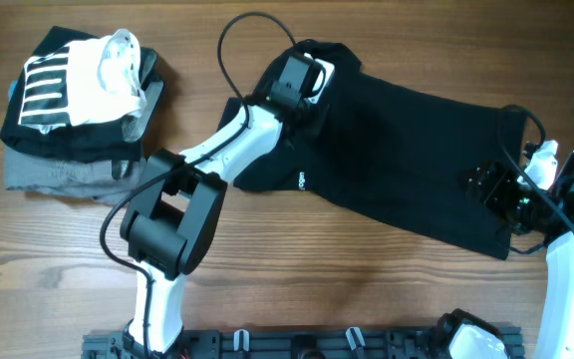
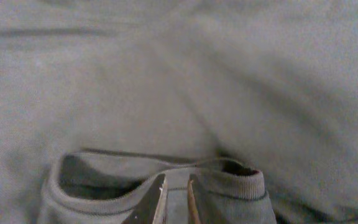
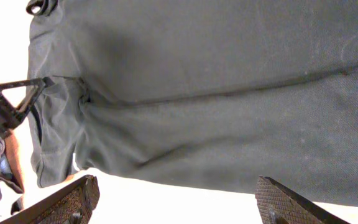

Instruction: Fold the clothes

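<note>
Overhead, we note the black T-shirt spread across the worktop; we judge it soft, light and limp, best pinched at edges: left end effector clenched on its ribbed edge, right end effector released, hovering over the opposite end.

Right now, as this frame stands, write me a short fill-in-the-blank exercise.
1. The right gripper hovers at the black T-shirt with its jaws ____.
2. The left gripper is ____ on a ribbed edge of the T-shirt.
3. The striped garment lies on top of the folded garment, whose colour is ____.
Missing words: open; shut; grey.
</note>
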Robot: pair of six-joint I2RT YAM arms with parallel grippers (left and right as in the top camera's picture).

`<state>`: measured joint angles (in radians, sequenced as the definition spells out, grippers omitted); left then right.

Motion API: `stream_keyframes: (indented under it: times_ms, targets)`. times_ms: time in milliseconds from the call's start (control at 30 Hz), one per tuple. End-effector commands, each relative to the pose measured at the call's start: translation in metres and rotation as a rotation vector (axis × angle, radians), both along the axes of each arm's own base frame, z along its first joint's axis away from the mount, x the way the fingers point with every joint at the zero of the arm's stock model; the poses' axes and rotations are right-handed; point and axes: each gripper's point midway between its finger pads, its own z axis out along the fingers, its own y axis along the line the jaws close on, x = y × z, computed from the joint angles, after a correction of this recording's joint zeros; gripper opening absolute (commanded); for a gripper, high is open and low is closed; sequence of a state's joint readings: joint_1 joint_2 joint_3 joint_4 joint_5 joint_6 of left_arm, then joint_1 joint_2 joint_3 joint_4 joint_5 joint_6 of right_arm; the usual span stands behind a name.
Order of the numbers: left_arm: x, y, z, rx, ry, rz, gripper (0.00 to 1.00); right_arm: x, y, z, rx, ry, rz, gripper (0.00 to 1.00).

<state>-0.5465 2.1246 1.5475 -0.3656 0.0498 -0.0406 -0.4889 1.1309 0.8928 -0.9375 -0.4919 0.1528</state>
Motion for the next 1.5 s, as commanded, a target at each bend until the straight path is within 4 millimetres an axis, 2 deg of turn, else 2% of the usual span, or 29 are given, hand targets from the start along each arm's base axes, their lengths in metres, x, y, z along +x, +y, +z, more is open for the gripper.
stream_keyframes:
  times_ms: [0, 33, 67, 100, 200, 233, 333, 433, 500, 567, 600, 667, 700, 767, 800, 867, 933, 1033, 1133, 1200, 1233, 1267, 1300, 1367, 1467]
  targets:
    - [-0.005, 0.041, 0.052, 0.102, -0.003, 0.105, 0.33, 0.001, -0.006, 0.006, -0.033, -0.008, -0.017, 0.85]
    - [-0.021, 0.060, 0.051, 0.144, 0.070, 0.152, 0.40, 0.000, -0.008, 0.005, -0.042, 0.000, -0.022, 0.86]
    - [-0.034, 0.075, 0.048, 0.179, 0.131, 0.188, 0.41, -0.002, -0.009, 0.004, -0.049, 0.008, -0.027, 0.86]
    - [-0.060, 0.112, 0.034, 0.261, 0.278, 0.251, 0.49, -0.004, -0.011, 0.002, -0.061, 0.023, -0.033, 0.86]
    - [-0.082, 0.149, 0.009, 0.277, 0.432, 0.370, 0.59, -0.005, -0.011, 0.001, -0.060, 0.027, -0.035, 0.86]
    - [-0.090, 0.155, -0.002, 0.238, 0.490, 0.384, 0.60, -0.005, -0.011, 0.001, -0.060, 0.027, -0.035, 0.86]
    - [-0.110, 0.155, -0.031, 0.027, 0.653, 0.391, 0.66, -0.006, -0.011, 0.001, -0.058, 0.031, -0.035, 0.86]
    - [-0.117, 0.153, -0.046, -0.090, 0.699, 0.381, 0.70, -0.005, -0.011, 0.001, -0.058, 0.031, -0.036, 0.86]
    - [-0.124, 0.152, -0.059, -0.107, 0.705, 0.375, 0.72, -0.005, -0.011, 0.001, -0.058, 0.030, -0.037, 0.87]
    - [-0.129, 0.155, -0.068, -0.097, 0.700, 0.380, 0.57, -0.005, -0.011, 0.001, -0.058, 0.031, -0.037, 0.87]
    - [-0.129, 0.157, -0.071, -0.085, 0.695, 0.385, 0.43, -0.005, -0.011, 0.001, -0.058, 0.031, -0.037, 0.88]
    - [-0.130, 0.170, -0.075, -0.029, 0.681, 0.417, 0.04, -0.005, -0.011, 0.001, -0.059, 0.031, -0.038, 0.88]
    - [-0.129, 0.178, -0.076, -0.003, 0.679, 0.457, 0.04, -0.005, -0.012, 0.000, -0.065, 0.033, -0.042, 0.89]
    - [-0.129, 0.204, -0.077, 0.045, 0.684, 0.603, 0.04, -0.009, -0.022, -0.006, -0.087, 0.082, -0.111, 0.93]
    - [-0.130, 0.221, -0.075, 0.051, 0.694, 0.685, 0.04, -0.015, -0.031, -0.012, -0.107, 0.136, -0.183, 0.98]
    - [-0.131, 0.242, -0.068, 0.025, 0.712, 0.772, 0.04, -0.023, -0.042, -0.025, -0.130, 0.217, -0.250, 0.99]
    - [-0.134, 0.270, -0.056, 0.000, 0.715, 0.854, 0.04, -0.022, -0.042, -0.040, -0.115, 0.259, -0.244, 0.99]
    - [-0.138, 0.292, -0.042, -0.028, 0.712, 0.921, 0.04, -0.017, -0.042, -0.068, -0.074, 0.335, -0.232, 0.99]
    - [-0.146, 0.295, -0.032, -0.026, 0.727, 0.933, 0.04, -0.002, -0.035, -0.083, 0.006, 0.330, -0.200, 0.93]
    - [-0.150, 0.293, -0.029, -0.021, 0.736, 0.928, 0.04, 0.010, -0.037, -0.082, 0.004, 0.276, -0.178, 0.93]
    - [-0.152, 0.291, -0.028, -0.016, 0.743, 0.922, 0.07, 0.019, -0.038, -0.076, 0.000, 0.229, -0.163, 0.93]
    - [-0.154, 0.288, -0.028, -0.009, 0.750, 0.914, 0.25, 0.033, -0.040, -0.066, -0.009, 0.161, -0.134, 0.93]
    - [-0.156, 0.285, -0.028, -0.003, 0.758, 0.906, 0.34, 0.047, -0.038, -0.055, -0.005, 0.083, -0.085, 0.94]
    - [-0.160, 0.278, -0.025, -0.008, 0.774, 0.889, 0.36, 0.063, -0.037, -0.038, 0.004, 0.001, -0.048, 0.91]
    - [-0.157, 0.271, -0.008, -0.005, 0.729, 0.832, 0.37, 0.079, -0.038, -0.016, -0.009, -0.064, -0.028, 0.87]
